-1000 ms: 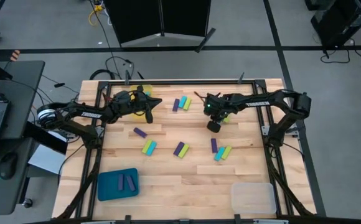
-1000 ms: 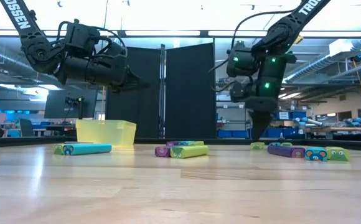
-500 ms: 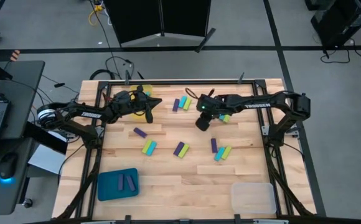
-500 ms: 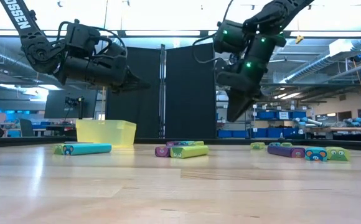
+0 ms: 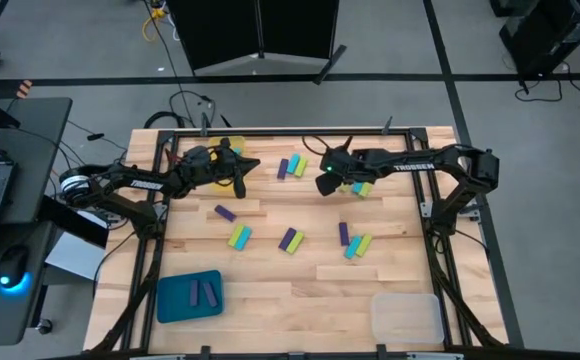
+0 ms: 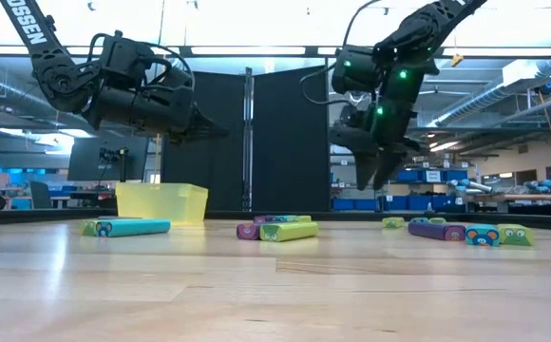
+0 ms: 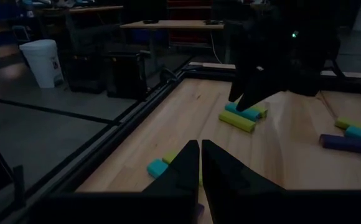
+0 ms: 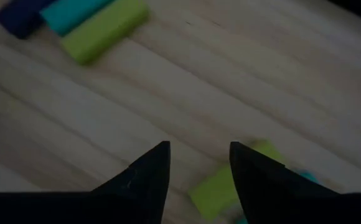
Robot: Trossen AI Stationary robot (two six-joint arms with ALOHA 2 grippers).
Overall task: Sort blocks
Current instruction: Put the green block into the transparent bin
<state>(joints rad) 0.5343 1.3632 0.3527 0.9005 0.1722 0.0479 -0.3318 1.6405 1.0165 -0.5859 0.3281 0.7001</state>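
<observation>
Right gripper (image 5: 327,185): risen off the table and swung toward the far side within the last second; fingers now apart, empty, above a green block (image 8: 221,186). Likely approaching a new pick.
Left gripper (image 5: 253,163): unmoved, fingers together, by the yellow tray (image 6: 161,201).
Blocks (image 5: 290,240): scattered mid-table, two in the blue tray (image 5: 175,300).
</observation>
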